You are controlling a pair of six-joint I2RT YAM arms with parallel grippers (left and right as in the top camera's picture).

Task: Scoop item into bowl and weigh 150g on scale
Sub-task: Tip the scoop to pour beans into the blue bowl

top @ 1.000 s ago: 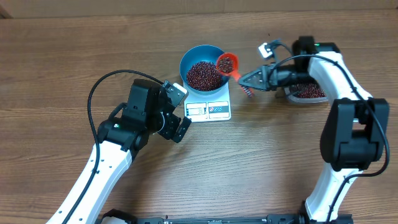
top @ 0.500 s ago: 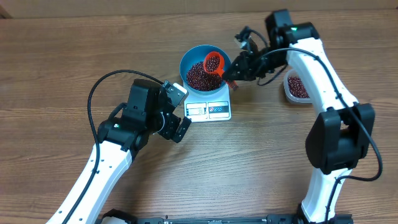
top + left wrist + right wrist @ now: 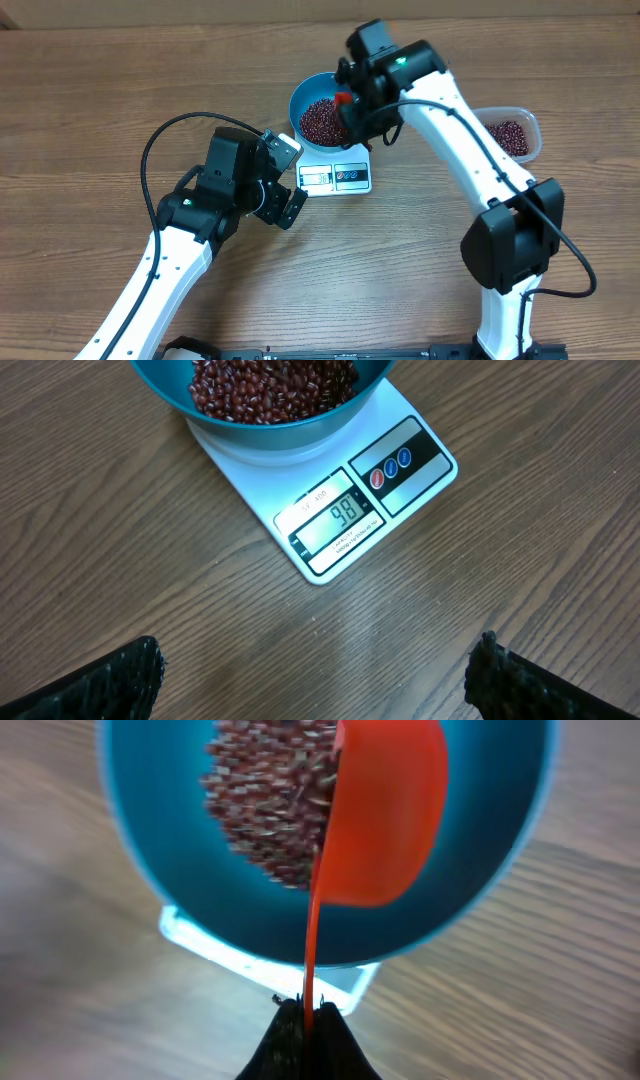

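While the right tool (image 3: 303, 1020) stays clenched on the thin handle of the orange-red plastic scoop (image 3: 385, 810), its arm has swung left over the last second. That move carried the scoop from the right rim to directly above the round, deep bright-blue bowl (image 3: 150, 870). A moment ago the scoop was level and full. Now it is rolled onto its side with its back to the wrist camera, so its load is probably going or gone into the bowl.

The small glossy dark red-brown beans (image 3: 320, 122) heap in the bowl, which sits on the flat white rectangular kitchen scale (image 3: 400, 460). The scale's display (image 3: 340, 515) reads 98, well short of the target, so I judge more scoops are needed, though the reading may not yet have settled. More beans wait in the clear rounded plastic tub (image 3: 510, 135), now uncovered at the right.

The left tool (image 3: 320, 680) hangs released and empty above the wooden desk (image 3: 150, 560) near the scale, unmoved.
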